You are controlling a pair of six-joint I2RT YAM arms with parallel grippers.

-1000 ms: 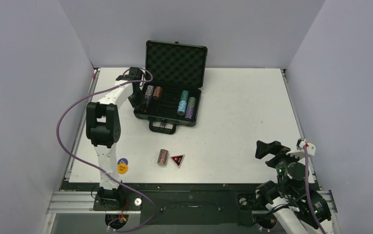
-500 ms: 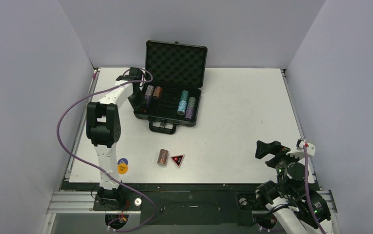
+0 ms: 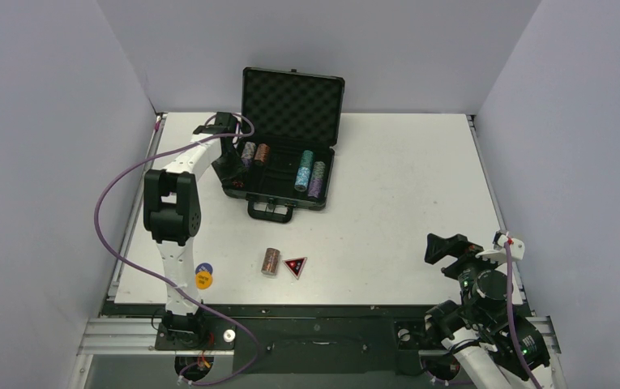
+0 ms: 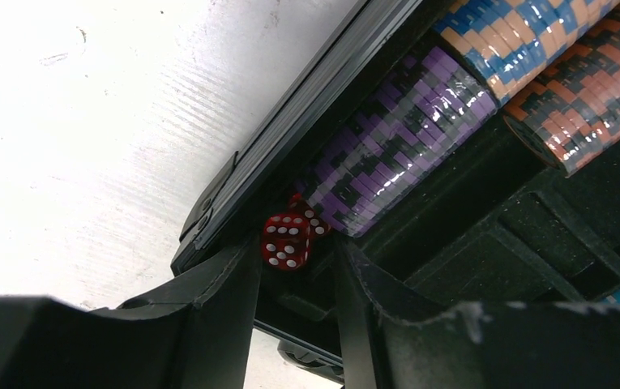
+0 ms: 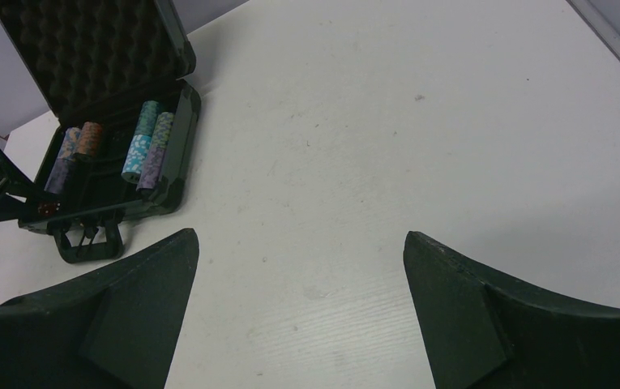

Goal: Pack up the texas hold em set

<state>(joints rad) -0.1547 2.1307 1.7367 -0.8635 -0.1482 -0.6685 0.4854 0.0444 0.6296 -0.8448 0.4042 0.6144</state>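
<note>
Left gripper jaws apart, red dice loose at tips, briefcase near-left corner beside purple stack; right gripper wide apart, empty.

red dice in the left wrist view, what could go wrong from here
1. The red dice sit right between the open fingertips of the left gripper, so a skewed retreat could drag them out of the briefcase corner.
2. The fingers are close beside the purple chip stack; a sideways move might nudge it out of its slot.
</note>
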